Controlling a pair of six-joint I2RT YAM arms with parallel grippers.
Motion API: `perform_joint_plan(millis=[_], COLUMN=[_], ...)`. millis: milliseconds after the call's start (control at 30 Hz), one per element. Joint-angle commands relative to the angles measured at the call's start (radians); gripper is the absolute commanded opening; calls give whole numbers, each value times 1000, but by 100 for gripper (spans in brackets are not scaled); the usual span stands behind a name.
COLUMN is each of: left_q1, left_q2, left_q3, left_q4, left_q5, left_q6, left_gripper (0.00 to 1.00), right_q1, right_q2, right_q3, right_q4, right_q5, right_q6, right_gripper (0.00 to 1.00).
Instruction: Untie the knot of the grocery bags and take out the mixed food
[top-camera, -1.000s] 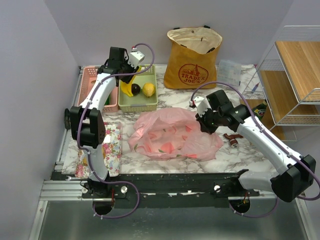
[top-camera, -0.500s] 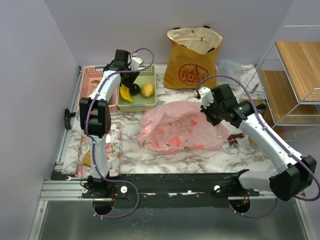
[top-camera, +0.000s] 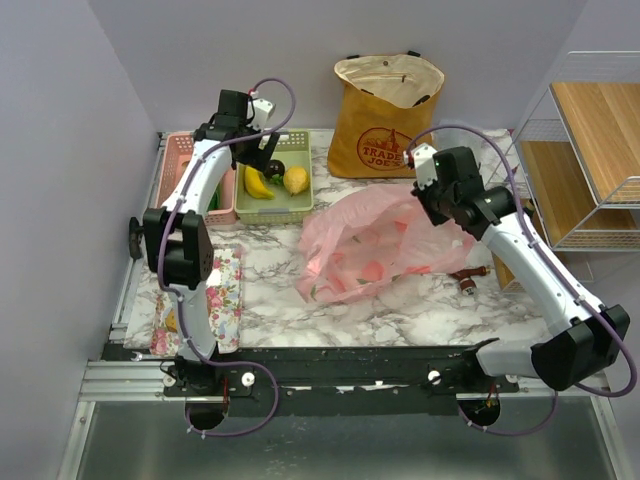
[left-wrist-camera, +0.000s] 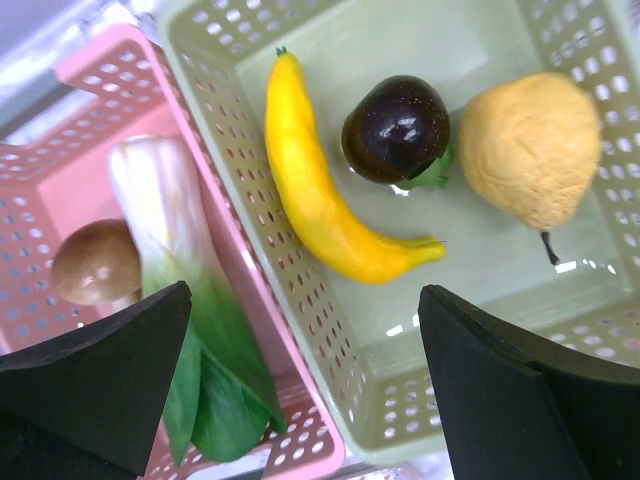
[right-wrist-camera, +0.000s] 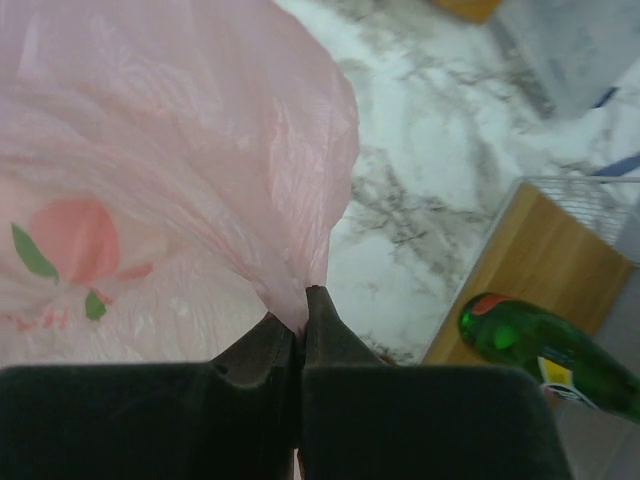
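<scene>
At the far left of the marble table, we see the left gripper poised above two slotted baskets, its fingers spread wide with nothing between them. The green basket holds three items: a banana lying on a slant, a dark round fruit just right of it, and a pear at the right. The pink basket, touching the green one on its left, holds a leek with a mushroom against its left side.

Right of centre, the pink bag lies crumpled on the table. The right gripper is closed tight on a thin fold of it, and the film is drawn up taut to the jaws. We cannot tell what the bag contains.

The yellow tote stands upright at the far edge, mouth open, between the two arms and apart from both grippers.

In the right wrist view, a green bottle lies by a wooden shelf, right of the bag.
</scene>
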Motion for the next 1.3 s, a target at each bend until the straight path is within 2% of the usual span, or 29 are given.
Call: perform_joint_plan(millis=[0, 100, 200, 333, 433, 533, 633, 733, 800, 900, 1033, 1167, 1233, 1267], left_q1=[-23, -25, -36, -64, -81, -96, -103, -105, -119, -166, -256, -346, -381, -391], left_q2=[-200, -288, -355, -430, -455, -500, -556, -615, -657, -684, -633, -530, -454, -407], left_q3=[-130, -212, -273, -342, -352, -383, -446, -521, -582, -605, -527, -435, -383, -356], left_q4=[93, 143, 167, 184, 150, 140, 157, 186, 234, 297, 328, 314, 255, 194], left_q5=[51, 113, 216, 314, 366, 438, 514, 635, 712, 777, 778, 679, 591, 572], left_q6=[0, -4, 17, 64, 80, 87, 67, 45, 26, -16, -87, -113, -87, -65], left_gripper=[98, 98, 98, 98, 98, 98, 98, 98, 98, 98, 98, 98, 98, 95], right_q1=[-41, -86, -117, -120, -125, -128, -128, -128, -129, -128, -128, -128, -129, -129], right_q2=[2, -4, 0, -8, 30, 55, 42, 45, 55, 97, 198, 269, 257, 244], right_q3=[67, 89, 87, -57, -123, -83, 65, 216, 277, 325, 338, 241, 146, 96], right_q4=[146, 242, 283, 253, 103, -77, -222, -329, -334, -245, -149, -146, -113, -101], right_q5=[208, 308, 344, 325, 298, 221, 22, -165, -255, -319, -286, -205, -171, -173], right_q6=[-18, -47, -105, -210, -234, -236, -255, -300, -286, -185, -87, -143, -169, -182], right_gripper=[1, 1, 1, 1, 17, 32, 71, 89, 90, 88, 75, 71, 66, 64])
